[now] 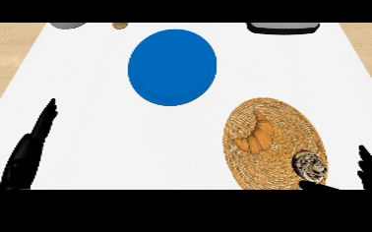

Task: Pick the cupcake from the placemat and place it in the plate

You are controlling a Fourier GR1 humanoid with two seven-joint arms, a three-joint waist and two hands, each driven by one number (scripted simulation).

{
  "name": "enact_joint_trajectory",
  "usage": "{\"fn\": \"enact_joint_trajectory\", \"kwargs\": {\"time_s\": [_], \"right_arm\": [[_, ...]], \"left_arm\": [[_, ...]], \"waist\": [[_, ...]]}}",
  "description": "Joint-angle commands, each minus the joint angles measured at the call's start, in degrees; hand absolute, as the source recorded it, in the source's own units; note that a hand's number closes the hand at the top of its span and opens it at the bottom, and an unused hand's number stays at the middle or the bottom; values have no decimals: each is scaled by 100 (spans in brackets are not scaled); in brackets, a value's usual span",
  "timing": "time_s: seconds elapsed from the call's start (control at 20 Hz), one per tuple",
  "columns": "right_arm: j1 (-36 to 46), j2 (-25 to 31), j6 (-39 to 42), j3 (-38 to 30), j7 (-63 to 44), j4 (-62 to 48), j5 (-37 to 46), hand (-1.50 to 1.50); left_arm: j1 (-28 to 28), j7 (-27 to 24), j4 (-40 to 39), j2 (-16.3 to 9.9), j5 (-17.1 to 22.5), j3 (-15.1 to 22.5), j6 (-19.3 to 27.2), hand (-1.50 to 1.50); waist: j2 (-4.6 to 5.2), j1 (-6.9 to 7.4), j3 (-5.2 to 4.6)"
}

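Woven placemat (pixel 272 142) holds cupcake (pixel 309 165) just beside right hand (pixel 363 169), fingers (pixel 320 188) spread, not touching.

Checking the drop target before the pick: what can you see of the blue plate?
The blue plate is round, plain and a single even blue, with a slightly darker shallow rim. It lies flat on the white counter, up and left of the woven placemat, apart from it. Nothing lies on it and neither hand touches it.
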State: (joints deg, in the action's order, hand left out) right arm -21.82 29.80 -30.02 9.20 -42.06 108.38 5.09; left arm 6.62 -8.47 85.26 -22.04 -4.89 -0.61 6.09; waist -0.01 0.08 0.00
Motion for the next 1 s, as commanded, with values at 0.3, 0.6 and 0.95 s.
{"fn": "enact_joint_trajectory", "kwargs": {"time_s": [0.3,0.6,0.95], "right_arm": [[78,-734,454,139,109,-488,488,-150],[611,-1167,682,-238,832,-1590,368,-150],[409,-1426,642,-427,1331,-1315,536,150]], "left_arm": [[-2,476,456,239,-245,-221,-137,0],[-202,-30,-154,397,-443,-388,-248,0],[-357,374,133,457,-536,-484,-441,0]], "waist": [[-4,-14,0],[1,-15,1],[-4,-27,0]]}}
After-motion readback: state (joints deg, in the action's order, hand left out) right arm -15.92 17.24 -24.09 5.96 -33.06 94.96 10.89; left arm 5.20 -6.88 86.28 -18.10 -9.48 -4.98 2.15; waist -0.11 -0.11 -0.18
